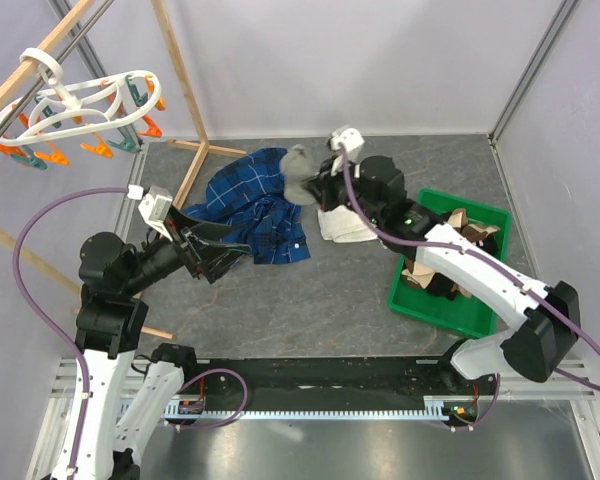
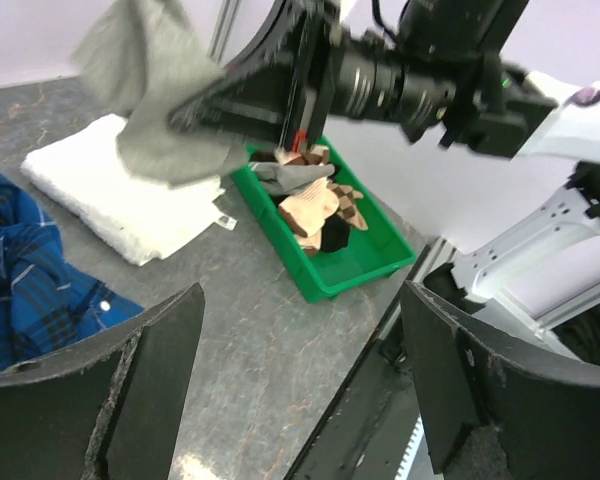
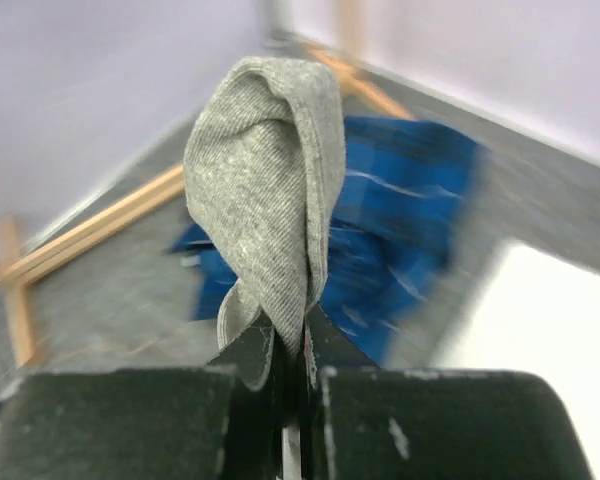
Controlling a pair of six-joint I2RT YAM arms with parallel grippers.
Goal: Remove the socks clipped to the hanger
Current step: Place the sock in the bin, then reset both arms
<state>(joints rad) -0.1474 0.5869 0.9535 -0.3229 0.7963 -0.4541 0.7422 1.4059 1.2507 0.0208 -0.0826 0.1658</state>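
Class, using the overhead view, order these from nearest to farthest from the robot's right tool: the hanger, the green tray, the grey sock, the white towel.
Measured from the right tool:
1. grey sock, pinched in the tool itself.
2. white towel, lying just beneath the tool.
3. green tray, off to the right.
4. hanger, at the far upper left.

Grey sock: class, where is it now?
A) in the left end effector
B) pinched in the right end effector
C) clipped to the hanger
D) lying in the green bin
B: the right end effector is shut on the grey sock.
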